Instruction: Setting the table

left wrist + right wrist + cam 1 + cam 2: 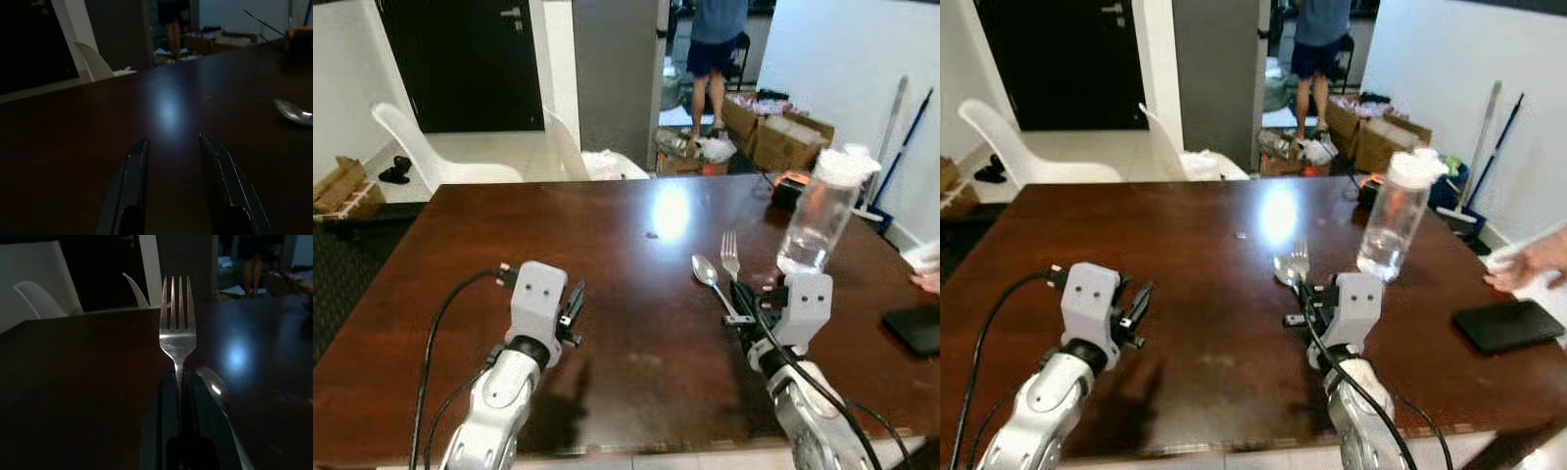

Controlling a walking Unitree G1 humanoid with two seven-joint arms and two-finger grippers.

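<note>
We see a clear plastic bottle (pixel 820 211) with a white cap standing upright on the dark wooden table (pixel 558 235), toward its right side. A black phone (pixel 1508 325) lies flat near the right edge, and a person's hand (pixel 1538 262) rests just beyond it. Two white chairs (pixel 431 157) stand at the far side. Cardboard boxes (pixel 783 137) sit on the floor beyond, where a person (pixel 713 49) stands. Mop handles (pixel 906 137) lean against the right wall.

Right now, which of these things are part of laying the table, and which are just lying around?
For the job:
fork, clamped in the right gripper
spoon, on the table
water bottle

Just lying about:
black phone
cardboard boxes
white chairs
</note>
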